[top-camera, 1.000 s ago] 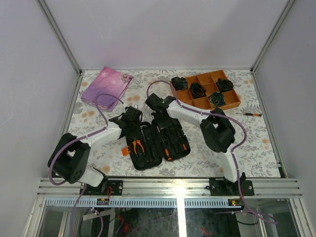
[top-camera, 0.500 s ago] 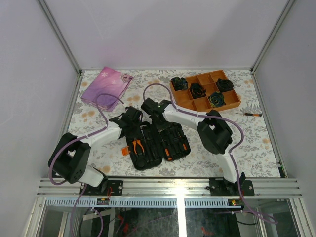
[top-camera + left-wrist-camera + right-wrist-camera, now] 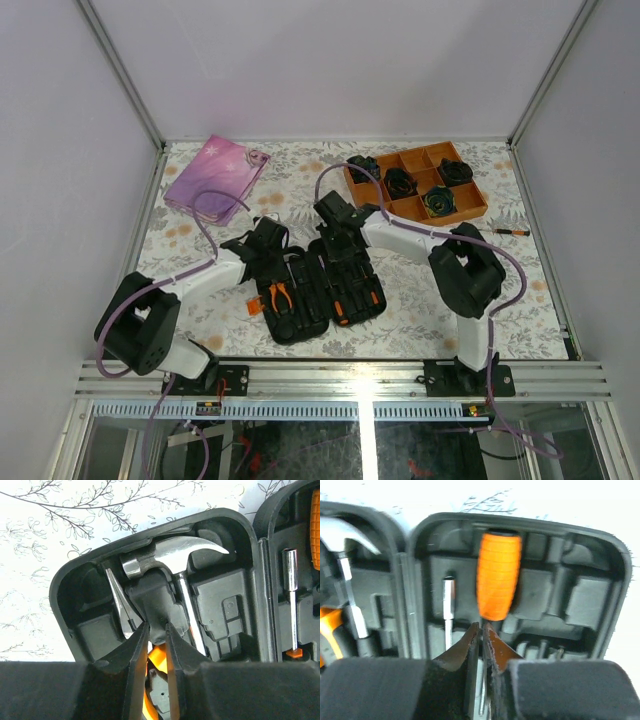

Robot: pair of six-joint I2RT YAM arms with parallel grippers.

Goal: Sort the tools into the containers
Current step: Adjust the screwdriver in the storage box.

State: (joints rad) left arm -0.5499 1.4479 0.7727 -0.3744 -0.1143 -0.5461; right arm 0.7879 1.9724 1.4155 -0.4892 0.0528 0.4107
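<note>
The tool case (image 3: pixel 322 290) is lying open on the surface (image 3: pixel 430 315), mostly filled. My left gripper (image 3: pixel 154 630) jaws are clenching the slotted pliers (image 3: pixel 165 555). My right gripper (image 3: pixel 481 630) jaws are straddling the seated screwdriver (image 3: pixel 498 575) shaft — gripping or not, I can't tell. One thin driver (image 3: pixel 508 231) is waiting at three o'clock.

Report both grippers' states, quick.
Left gripper: closed on the pliers, by their orange handles.
Right gripper: nearly closed around the screwdriver shaft; whether it grips cannot be told.
</note>
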